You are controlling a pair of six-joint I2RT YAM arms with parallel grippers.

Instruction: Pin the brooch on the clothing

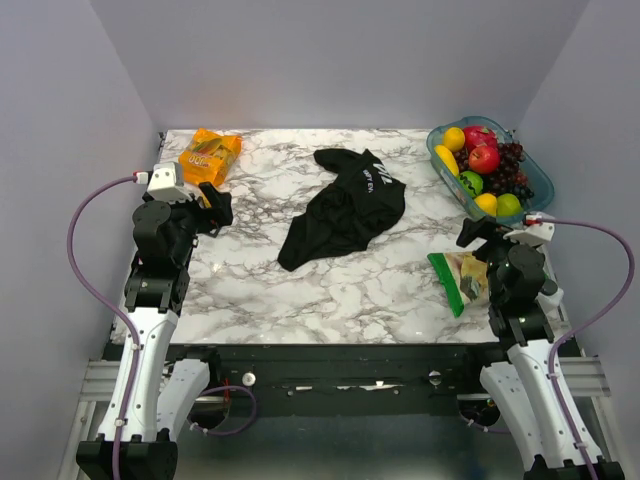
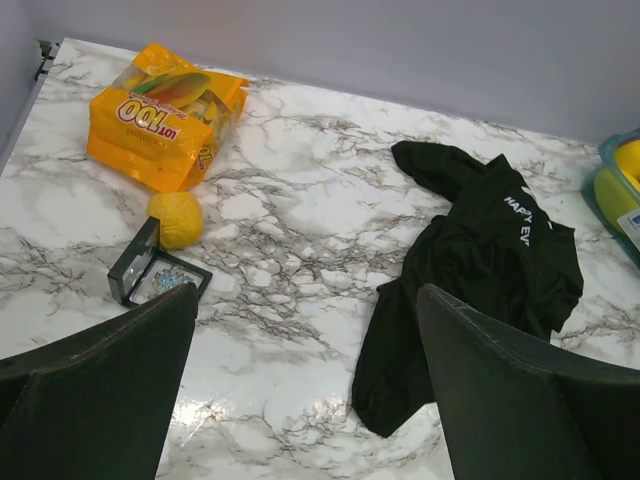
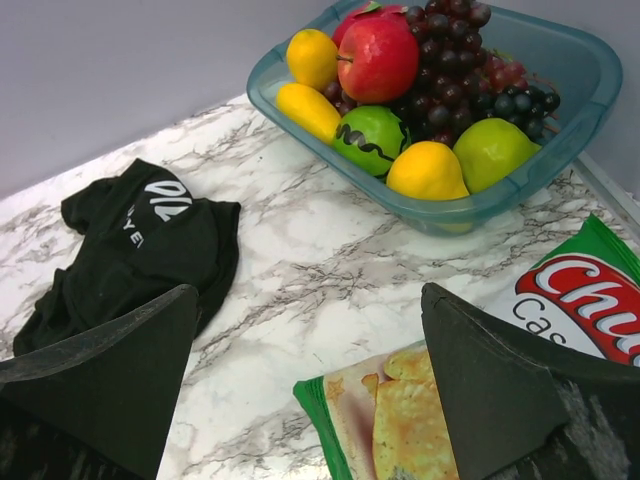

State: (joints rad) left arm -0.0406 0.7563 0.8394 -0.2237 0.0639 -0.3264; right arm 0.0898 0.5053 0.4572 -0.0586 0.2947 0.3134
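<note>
Jaws wide apart both sides, nothing held
Your left gripper (image 2: 307,290) and right gripper (image 3: 310,290) flank the crumpled black T-shirt (image 1: 345,205), touching nothing

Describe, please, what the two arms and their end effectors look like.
The left arm and right arm have white links and black joints; a mauve cable loops along each. A white block tops each wrist. The left end effector and right end effector have broad, black, wedge-shaped fingers.
</note>
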